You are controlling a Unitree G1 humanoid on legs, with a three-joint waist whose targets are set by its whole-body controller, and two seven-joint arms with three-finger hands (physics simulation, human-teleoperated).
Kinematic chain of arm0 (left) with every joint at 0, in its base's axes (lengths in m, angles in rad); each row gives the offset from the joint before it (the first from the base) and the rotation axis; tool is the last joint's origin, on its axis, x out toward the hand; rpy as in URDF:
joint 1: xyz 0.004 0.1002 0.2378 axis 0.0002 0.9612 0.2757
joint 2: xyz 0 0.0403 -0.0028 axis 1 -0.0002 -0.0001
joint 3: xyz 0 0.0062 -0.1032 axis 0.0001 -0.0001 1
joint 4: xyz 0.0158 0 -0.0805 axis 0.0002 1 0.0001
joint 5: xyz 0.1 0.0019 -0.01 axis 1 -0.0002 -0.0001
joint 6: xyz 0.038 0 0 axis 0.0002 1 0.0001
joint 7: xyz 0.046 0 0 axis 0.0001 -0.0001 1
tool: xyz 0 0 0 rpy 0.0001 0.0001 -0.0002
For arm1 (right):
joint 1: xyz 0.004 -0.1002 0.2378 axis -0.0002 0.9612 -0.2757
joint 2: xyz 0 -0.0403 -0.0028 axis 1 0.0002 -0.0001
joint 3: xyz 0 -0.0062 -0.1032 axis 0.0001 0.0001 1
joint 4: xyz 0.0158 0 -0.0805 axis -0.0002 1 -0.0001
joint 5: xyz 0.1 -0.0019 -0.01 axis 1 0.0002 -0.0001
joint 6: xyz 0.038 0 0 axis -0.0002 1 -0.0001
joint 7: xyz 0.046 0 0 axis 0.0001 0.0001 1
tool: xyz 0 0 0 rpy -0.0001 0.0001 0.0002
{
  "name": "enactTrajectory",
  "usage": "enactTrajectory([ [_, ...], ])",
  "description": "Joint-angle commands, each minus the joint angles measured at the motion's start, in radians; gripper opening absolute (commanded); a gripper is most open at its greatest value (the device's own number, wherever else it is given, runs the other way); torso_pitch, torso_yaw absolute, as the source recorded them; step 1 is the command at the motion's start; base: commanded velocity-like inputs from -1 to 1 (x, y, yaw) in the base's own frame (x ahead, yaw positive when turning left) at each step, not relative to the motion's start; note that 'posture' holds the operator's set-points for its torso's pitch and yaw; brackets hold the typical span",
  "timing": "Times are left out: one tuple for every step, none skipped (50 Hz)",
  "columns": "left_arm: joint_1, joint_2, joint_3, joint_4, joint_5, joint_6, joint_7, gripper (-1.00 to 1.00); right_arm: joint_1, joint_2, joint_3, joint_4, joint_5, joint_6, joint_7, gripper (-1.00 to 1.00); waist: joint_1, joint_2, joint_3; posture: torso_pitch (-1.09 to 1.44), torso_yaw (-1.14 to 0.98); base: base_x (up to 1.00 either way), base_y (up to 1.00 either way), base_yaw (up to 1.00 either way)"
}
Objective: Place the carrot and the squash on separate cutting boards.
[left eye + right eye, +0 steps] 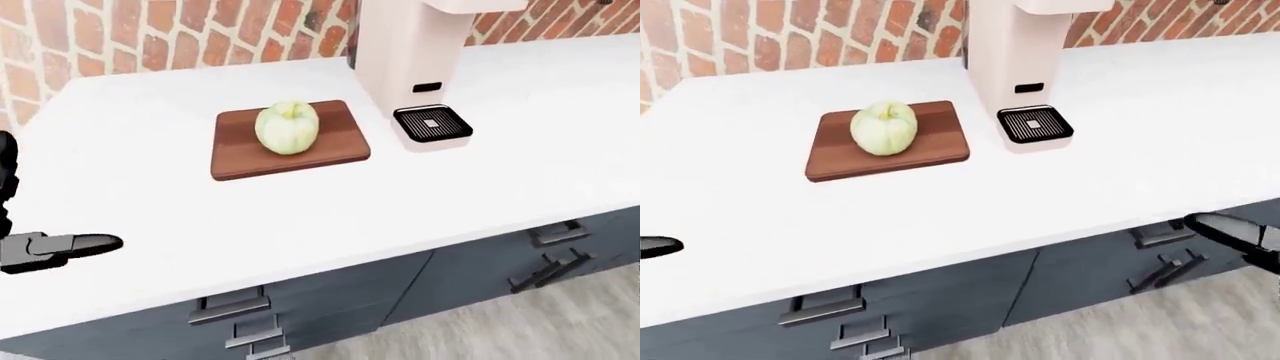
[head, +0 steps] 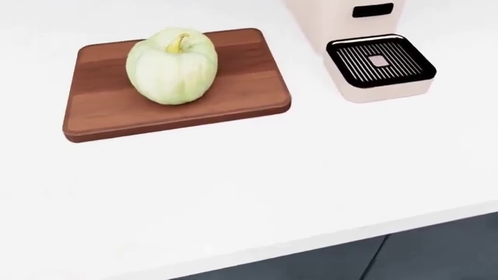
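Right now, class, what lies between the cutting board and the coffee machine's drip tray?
Nothing: in the head view only bare white counter separates the cutting board from the drip tray.

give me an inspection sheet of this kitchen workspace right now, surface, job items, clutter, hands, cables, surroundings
Surface: white counter.
Job's things: pale green squash sits upright on the wooden cutting board; no carrot and no second board in view.
Clutter: beige coffee machine with a black drip grate, right of the board.
Grippers: left hand at the left edge of the left-eye view, away from the board, holding nothing seen; right hand at the right edge of the right-eye view, beyond the counter edge.
Cables: nothing seen.
Surroundings: brick wall, dark drawers, wood-look floor.
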Motion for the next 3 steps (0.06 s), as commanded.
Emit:
enactTrajectory([
  [0.016, 0.017, 0.094, 0.001, -0.043, -0.073, -0.015, 1.0, 0.032, -0.029, -0.083, -0.008, 0.111, -0.059, 0.004, 1.0, 0.002, -0.001, -0.012, 0.0, 0.0, 0.0, 0.0, 0.0],
  [0.037, 0.015, 0.128, 0.023, -0.06, -0.099, -0.025, 1.0, 0.058, -0.034, -0.125, 0.001, 0.142, -0.072, 0.008, 1.0, 0.002, -0.001, -0.011, 0.0, 0.0, 0.0, 0.0, 0.0],
  [0.053, 0.012, 0.148, 0.042, -0.072, -0.121, -0.027, 1.0, 0.077, -0.037, -0.148, 0.008, 0.16, -0.083, 0.01, 1.0, 0.002, -0.002, -0.009, 0.0, 0.0, 0.0, 0.0, 0.0],
])
